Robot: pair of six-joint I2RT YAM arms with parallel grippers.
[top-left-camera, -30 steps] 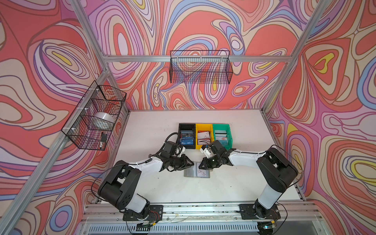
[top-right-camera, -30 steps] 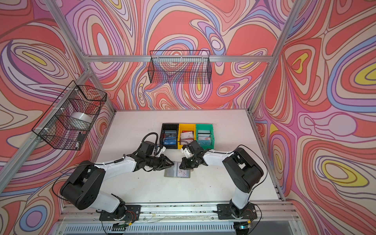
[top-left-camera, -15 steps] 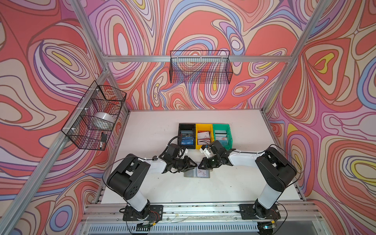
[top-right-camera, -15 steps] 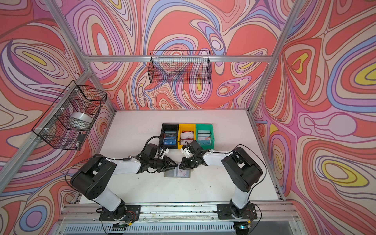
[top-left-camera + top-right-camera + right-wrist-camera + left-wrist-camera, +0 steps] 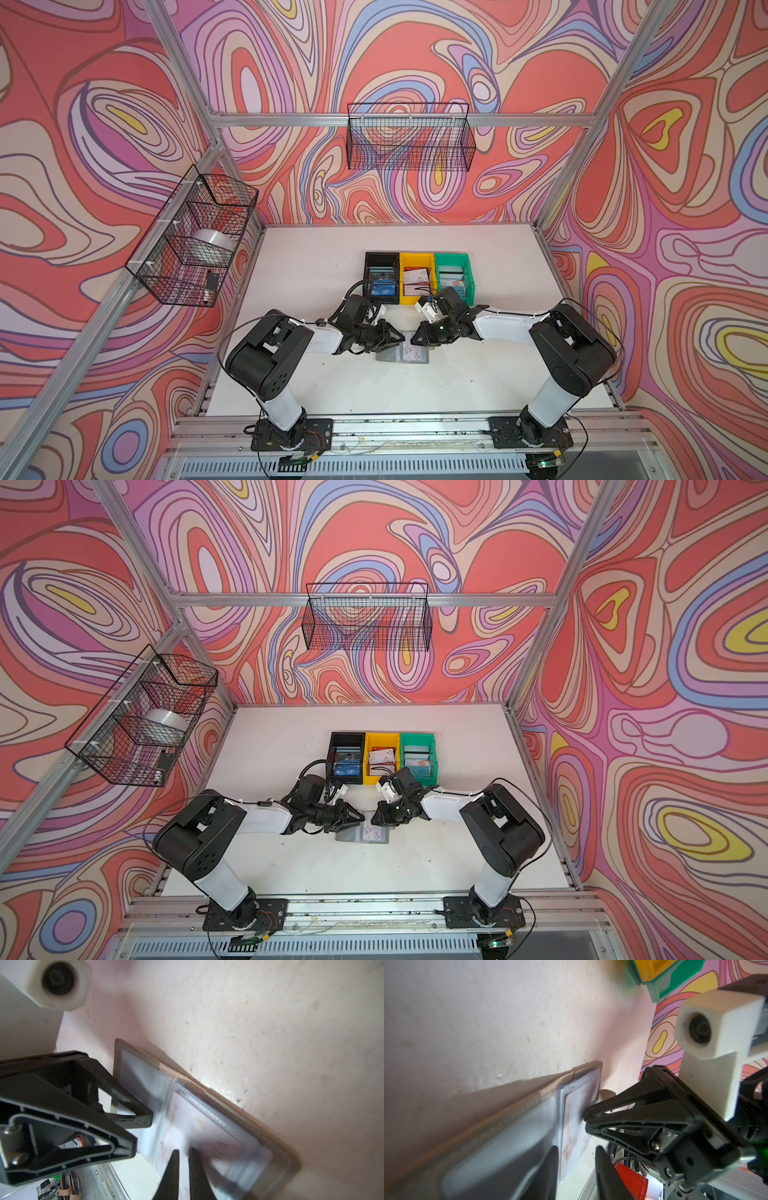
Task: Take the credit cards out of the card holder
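Note:
The grey card holder [image 5: 390, 356] lies spread open on the white table in both top views, between my two grippers. A white credit card [image 5: 414, 354] with red marks sits under the clear sleeve of its right half [image 5: 209, 1132]; the left sleeve [image 5: 139, 1070] looks empty. My left gripper [image 5: 400, 338] is open, with one finger [image 5: 550, 1169] resting on the left sleeve near the fold. My right gripper [image 5: 184, 1152] has its fingers almost together, tips against the sleeve over the card [image 5: 574, 1126]. Whether it pinches anything is hidden.
Black [image 5: 380, 266], yellow [image 5: 417, 266] and green [image 5: 454, 266] bins holding cards stand just behind the grippers. Wire baskets hang on the back wall [image 5: 409, 137] and the left wall [image 5: 191, 241]. A red cup [image 5: 632, 1182] shows beyond the table's front edge.
My left gripper has slid to the right onto the card holder's left half, and its arm has folded in closer. The right gripper has stayed in place on the card.

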